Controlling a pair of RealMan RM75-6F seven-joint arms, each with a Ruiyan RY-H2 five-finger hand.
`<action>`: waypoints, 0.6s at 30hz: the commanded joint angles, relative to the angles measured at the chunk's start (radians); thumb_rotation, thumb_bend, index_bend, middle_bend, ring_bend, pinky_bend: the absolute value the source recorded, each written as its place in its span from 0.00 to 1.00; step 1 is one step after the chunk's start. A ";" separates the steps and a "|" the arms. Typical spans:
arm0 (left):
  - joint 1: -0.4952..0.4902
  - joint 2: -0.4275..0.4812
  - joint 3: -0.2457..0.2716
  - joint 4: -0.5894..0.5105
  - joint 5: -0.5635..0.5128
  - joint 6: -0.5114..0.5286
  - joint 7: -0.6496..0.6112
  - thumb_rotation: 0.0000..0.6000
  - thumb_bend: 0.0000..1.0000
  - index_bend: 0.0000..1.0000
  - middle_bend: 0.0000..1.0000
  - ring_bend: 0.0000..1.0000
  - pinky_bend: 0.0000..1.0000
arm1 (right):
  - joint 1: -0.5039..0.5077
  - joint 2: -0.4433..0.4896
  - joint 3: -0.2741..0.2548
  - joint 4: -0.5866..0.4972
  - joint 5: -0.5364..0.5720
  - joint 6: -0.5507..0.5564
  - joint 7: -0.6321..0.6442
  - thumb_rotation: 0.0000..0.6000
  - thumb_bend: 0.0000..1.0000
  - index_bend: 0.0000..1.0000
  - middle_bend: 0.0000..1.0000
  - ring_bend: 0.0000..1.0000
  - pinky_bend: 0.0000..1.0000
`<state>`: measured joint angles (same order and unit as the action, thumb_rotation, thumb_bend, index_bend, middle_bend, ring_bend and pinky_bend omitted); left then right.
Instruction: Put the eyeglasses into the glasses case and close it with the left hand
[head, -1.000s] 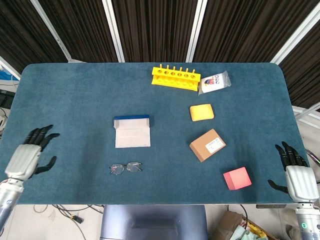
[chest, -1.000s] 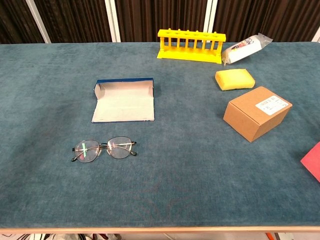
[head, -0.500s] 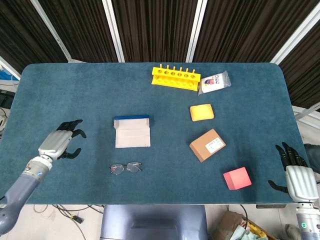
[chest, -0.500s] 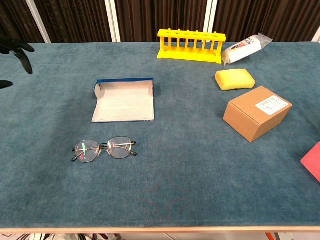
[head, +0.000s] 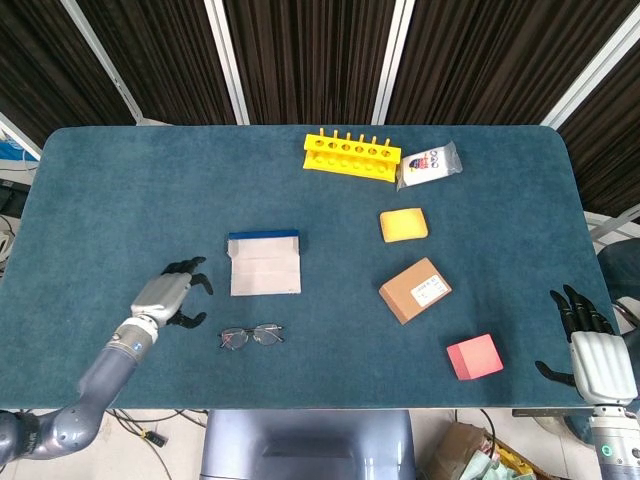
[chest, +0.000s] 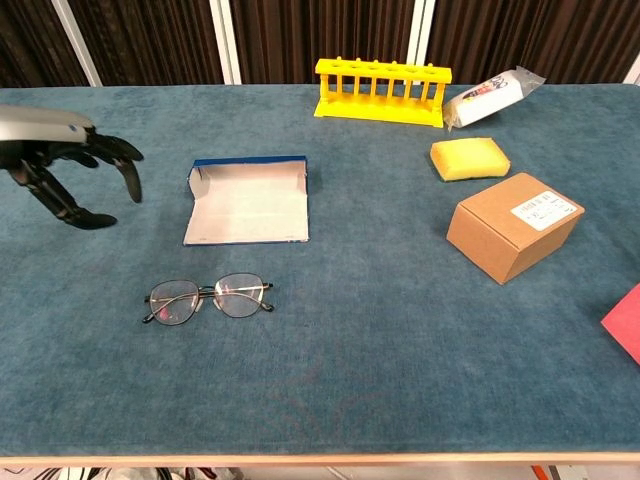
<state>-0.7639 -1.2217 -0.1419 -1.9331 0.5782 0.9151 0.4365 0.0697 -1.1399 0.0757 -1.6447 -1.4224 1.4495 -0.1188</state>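
Note:
The thin-rimmed eyeglasses (head: 251, 336) (chest: 208, 298) lie flat on the blue table, near its front edge. Behind them the glasses case (head: 265, 264) (chest: 247, 201) lies open, with a pale lining and a blue rim. My left hand (head: 170, 296) (chest: 62, 160) hovers above the table to the left of the case and the eyeglasses, its fingers spread and curved downward, holding nothing. At the table's front right corner my right hand (head: 594, 354) stays with its fingers apart and empty; the chest view does not show it.
A yellow tube rack (head: 352, 156) and a plastic packet (head: 430, 165) stand at the back. A yellow sponge (head: 403, 224), a cardboard box (head: 415, 290) and a red cube (head: 474, 357) lie on the right half.
My left hand has travelled from the table's left edge rightward to beside the case and eyeglasses. The right hand and all objects stay where they were.

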 joint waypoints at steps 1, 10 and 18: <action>-0.031 -0.036 0.009 0.000 -0.036 0.018 0.029 1.00 0.32 0.39 0.04 0.00 0.01 | 0.000 0.001 0.001 -0.002 0.004 -0.003 0.002 1.00 0.14 0.07 0.01 0.10 0.23; -0.103 -0.146 0.038 0.010 -0.088 0.142 0.169 1.00 0.32 0.41 0.05 0.00 0.01 | 0.002 0.005 0.002 -0.007 0.011 -0.010 0.003 1.00 0.14 0.07 0.01 0.10 0.23; -0.144 -0.237 0.046 0.012 -0.154 0.242 0.266 1.00 0.32 0.43 0.06 0.00 0.01 | 0.001 0.005 -0.001 -0.010 0.011 -0.011 -0.007 1.00 0.14 0.07 0.01 0.10 0.23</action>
<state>-0.8997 -1.4438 -0.0989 -1.9254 0.4341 1.1420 0.6914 0.0709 -1.1348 0.0745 -1.6550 -1.4114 1.4390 -0.1261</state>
